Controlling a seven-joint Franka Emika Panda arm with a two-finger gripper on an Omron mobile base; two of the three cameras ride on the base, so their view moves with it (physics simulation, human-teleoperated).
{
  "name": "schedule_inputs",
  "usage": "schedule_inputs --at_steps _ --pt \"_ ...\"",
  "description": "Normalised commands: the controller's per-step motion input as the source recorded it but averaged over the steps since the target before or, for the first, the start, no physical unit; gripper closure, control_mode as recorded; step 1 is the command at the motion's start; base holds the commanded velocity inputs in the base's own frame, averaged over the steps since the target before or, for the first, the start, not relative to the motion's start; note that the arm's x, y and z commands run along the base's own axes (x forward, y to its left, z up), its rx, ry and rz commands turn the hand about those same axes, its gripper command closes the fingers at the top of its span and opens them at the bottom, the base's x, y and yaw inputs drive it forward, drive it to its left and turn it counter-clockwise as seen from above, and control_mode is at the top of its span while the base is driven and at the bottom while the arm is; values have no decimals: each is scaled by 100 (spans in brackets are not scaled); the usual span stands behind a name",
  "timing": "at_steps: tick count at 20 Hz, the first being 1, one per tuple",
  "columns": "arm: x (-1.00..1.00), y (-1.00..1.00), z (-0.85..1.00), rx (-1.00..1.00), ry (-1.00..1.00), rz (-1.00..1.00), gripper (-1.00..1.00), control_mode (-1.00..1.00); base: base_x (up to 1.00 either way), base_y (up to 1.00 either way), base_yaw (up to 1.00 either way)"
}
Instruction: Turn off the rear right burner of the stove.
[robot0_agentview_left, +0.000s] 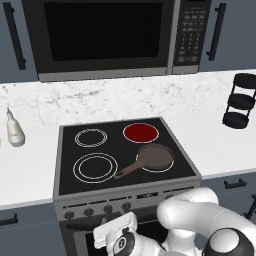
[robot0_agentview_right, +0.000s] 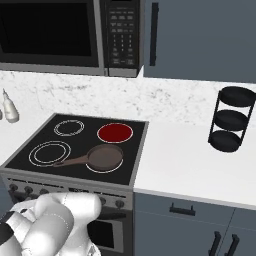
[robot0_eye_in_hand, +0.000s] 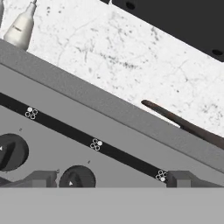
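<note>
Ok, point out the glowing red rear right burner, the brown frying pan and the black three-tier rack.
Glowing red rear right burner (robot0_agentview_left: 140, 132): left base view, middle of the red disc.
Brown frying pan (robot0_agentview_left: 155, 156): left base view, inside of its bowl.
Black three-tier rack (robot0_agentview_right: 229, 142): right base view, bottom tier.

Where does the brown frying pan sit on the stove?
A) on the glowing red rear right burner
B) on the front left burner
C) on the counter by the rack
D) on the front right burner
D: the frying pan covers the front right ring, just ahead of the glowing rear right burner.
</note>
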Motion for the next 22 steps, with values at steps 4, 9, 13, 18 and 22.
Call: schedule_inputs --at_steps 4,9,13,18,22 --pt "16 0 -13 0 0 0 -100 -100 0 0 0" --pt "28 0 0 0 0 0 -100 -100 0 0 0" --pt "23 0 0 0 0 0 -100 -100 0 0 0" --pt "11 0 -18 0 0 0 -100 -100 0 0 0" --pt "3 0 -33 0 0 0 -100 -100 0 0 0"
